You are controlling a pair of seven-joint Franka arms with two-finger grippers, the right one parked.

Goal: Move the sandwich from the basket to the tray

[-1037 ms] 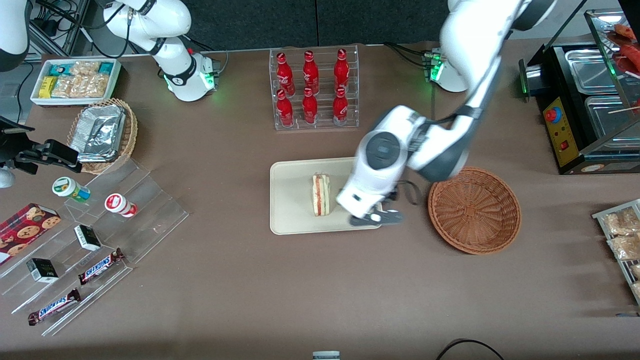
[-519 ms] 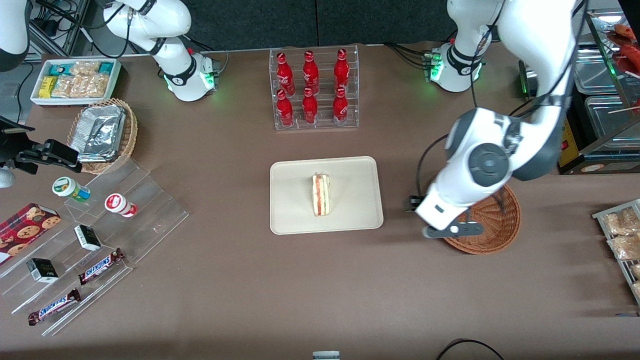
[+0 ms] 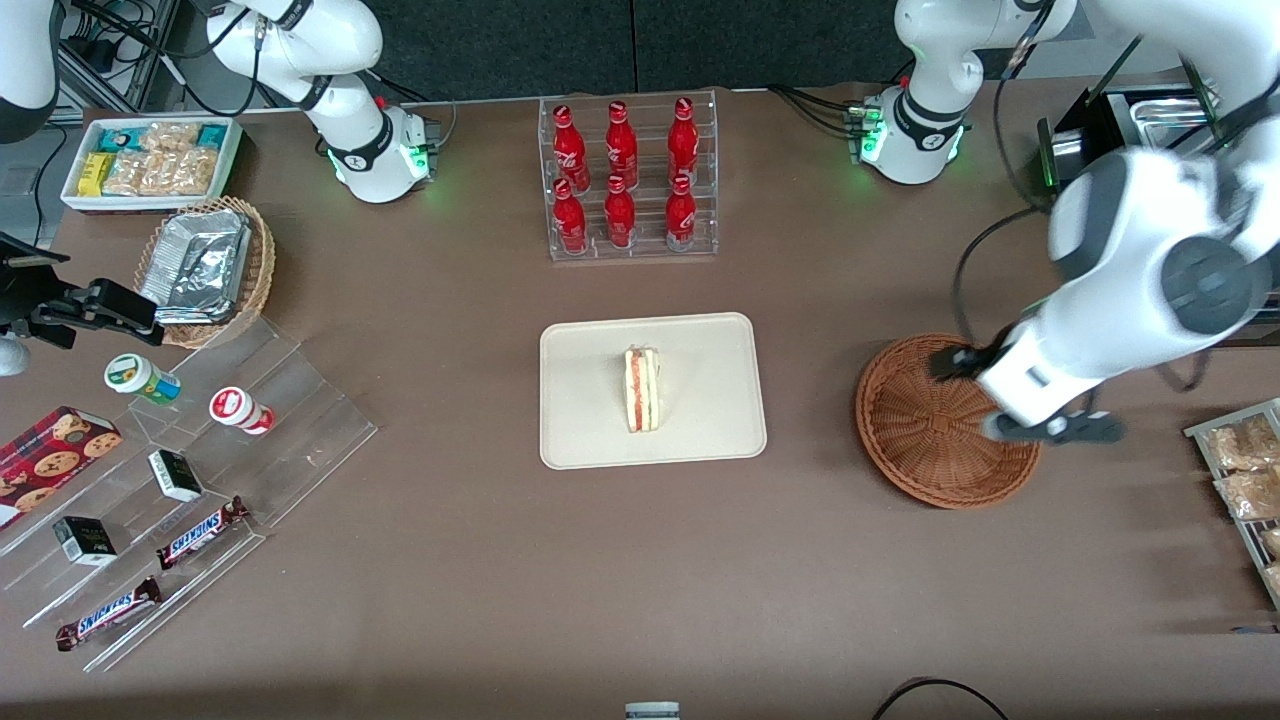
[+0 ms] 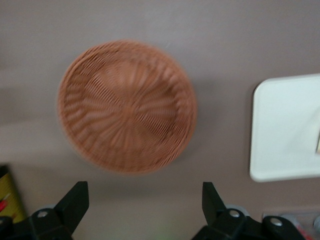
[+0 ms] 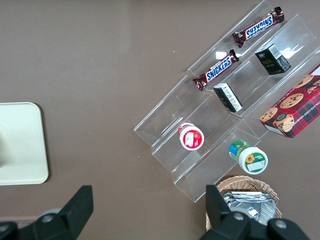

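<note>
On the cream-beige tray, near its middle, the sandwich stands with its pink-red filling layers facing up. Toward the working arm's end of the table sits the reddish-brown wicker basket, holding nothing. Above the basket's rim hovers the gripper, its fingers spread wide apart around nothing.

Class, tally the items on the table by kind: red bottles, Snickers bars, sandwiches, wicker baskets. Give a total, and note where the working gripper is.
Red bottles: 6
Snickers bars: 2
Sandwich, on the tray: 1
Wicker baskets: 2
Total: 11
Gripper: open, above the empty basket's edge.
</note>
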